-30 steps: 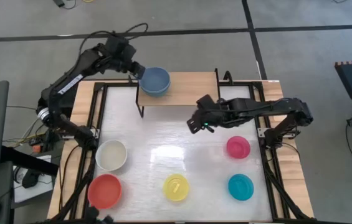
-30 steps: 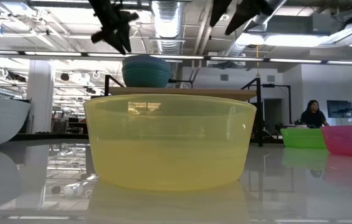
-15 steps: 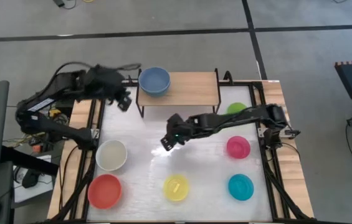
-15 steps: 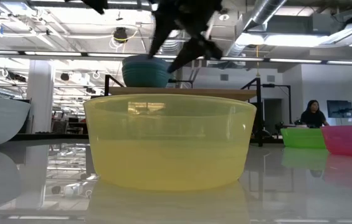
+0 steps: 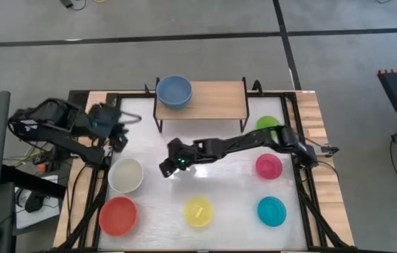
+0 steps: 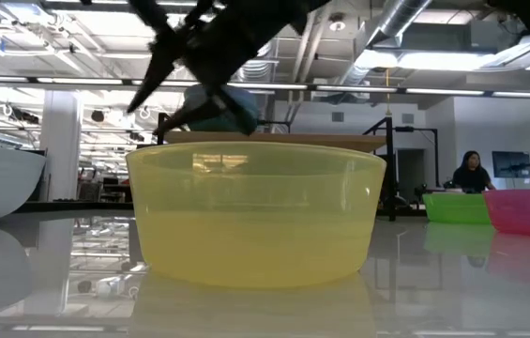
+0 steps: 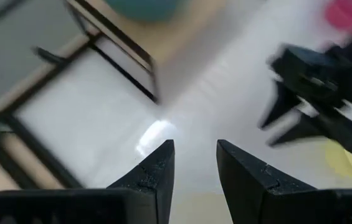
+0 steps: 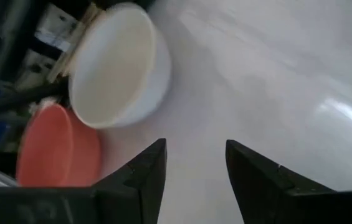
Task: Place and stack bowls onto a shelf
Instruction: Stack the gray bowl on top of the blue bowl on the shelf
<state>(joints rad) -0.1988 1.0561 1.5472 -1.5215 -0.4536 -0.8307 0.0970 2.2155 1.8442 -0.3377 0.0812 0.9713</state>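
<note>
So far one blue bowl (image 5: 174, 91) sits on the left end of the shelf (image 5: 216, 100), and the rest wait on the bench (image 5: 219, 190): the white bowl (image 5: 126, 175) well out in front of the shelf's left leg, the red bowl (image 5: 118, 215) just beyond it, the yellow bowl (image 5: 198, 211) in front of the shelf's middle, the pink bowl (image 5: 268, 166) and the cyan bowl (image 5: 271, 211) off its right end, and the lime green bowl (image 5: 267, 124) just beside its right legs. Reaching out long in front of the shelf, the right gripper (image 5: 167, 164) hangs with its jaws apart and empty, and its wrist camera looks at bare table, with the white bowl (image 8: 114, 65) at upper left and the red one (image 8: 57, 155) below it. That makes the white bowl the likely pick. To do it well, I would bring one finger inside the rim and one outside on the near wall, pinch low enough not to slip, then lift clear before swinging back towards the shelf, nesting it squarely in the blue bowl or beside it. Meanwhile the left gripper (image 5: 109, 124) is still moving off the shelf's left end, jaws parted and holding nothing.
</note>
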